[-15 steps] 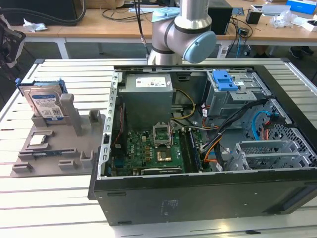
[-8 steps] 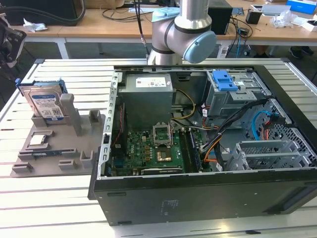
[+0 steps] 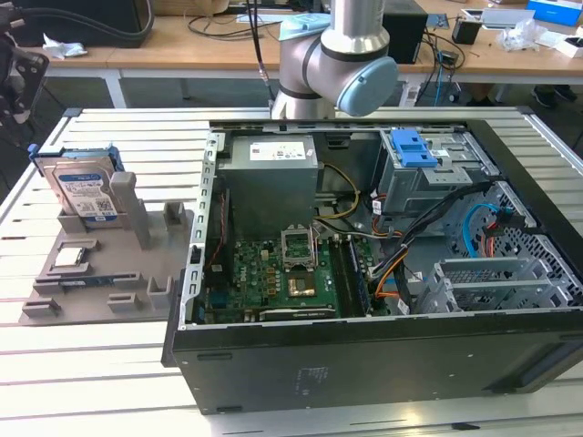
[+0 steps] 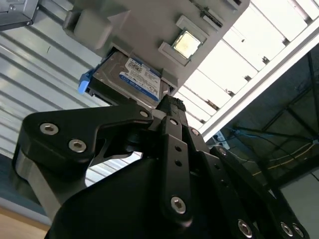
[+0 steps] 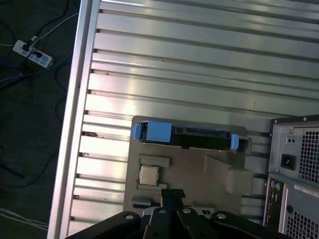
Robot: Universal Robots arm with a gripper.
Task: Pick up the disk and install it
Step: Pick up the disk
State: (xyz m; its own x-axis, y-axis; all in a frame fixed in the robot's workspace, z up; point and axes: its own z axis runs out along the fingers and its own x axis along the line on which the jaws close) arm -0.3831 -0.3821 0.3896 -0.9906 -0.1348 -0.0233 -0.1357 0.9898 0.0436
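Note:
The disk [image 3: 84,189] is a silver hard drive with a white-and-blue label and blue rails. It stands upright in a slot of the grey holder plate [image 3: 109,278], at the exterior view's left. In the second wrist view, the disk [image 4: 130,78] shows its label face beyond the black fingers. From the first wrist view I see the top edge of the disk [image 5: 192,137] with blue rails at both ends. My gripper [image 4: 169,103] hovers over the holder plate [image 5: 199,167], apart from the disk. The gripper [image 5: 172,192] is shut with nothing in it.
The open computer case [image 3: 364,355] lies to the exterior view's right of the holder. Inside are a grey drive cage with a blue latch [image 3: 410,146], a power-supply box [image 3: 271,173] and a motherboard [image 3: 282,273]. A small processor chip [image 5: 148,175] rests on the holder plate.

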